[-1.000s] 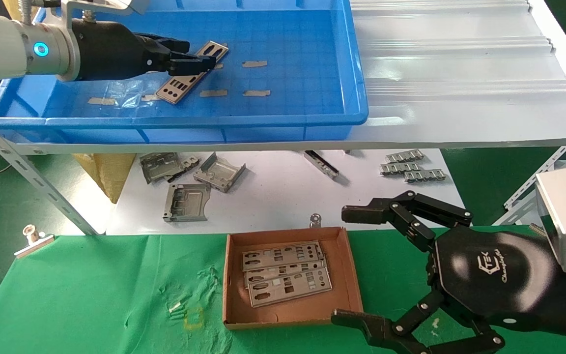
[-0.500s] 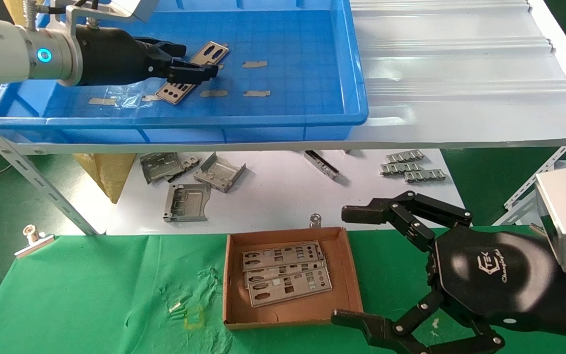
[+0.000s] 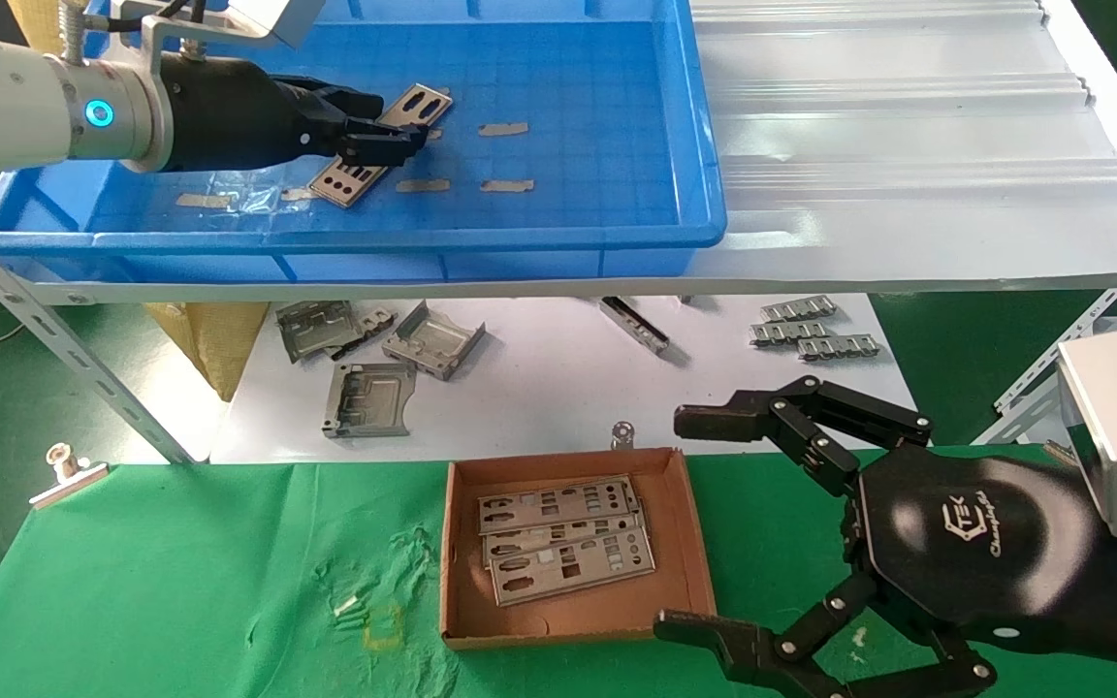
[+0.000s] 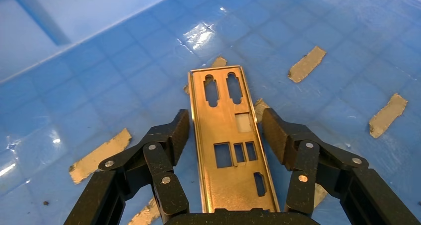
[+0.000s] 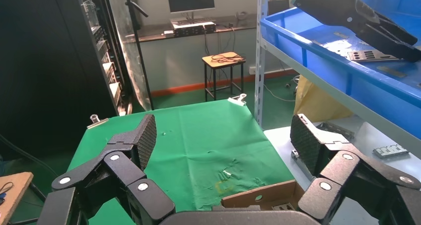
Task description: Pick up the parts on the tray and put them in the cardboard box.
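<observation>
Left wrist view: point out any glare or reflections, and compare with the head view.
Left wrist view: bright highlights on the blue tray floor beyond the plate, whose lower end shines warm between the left gripper's open fingers. Head view: soft sheen on the right gripper's black housing.

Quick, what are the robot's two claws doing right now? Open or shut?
Left gripper: open, fingers either side of the metal plate in the blue tray, not squeezing it.
Right gripper: open, holding nothing, beside the cardboard box.
</observation>
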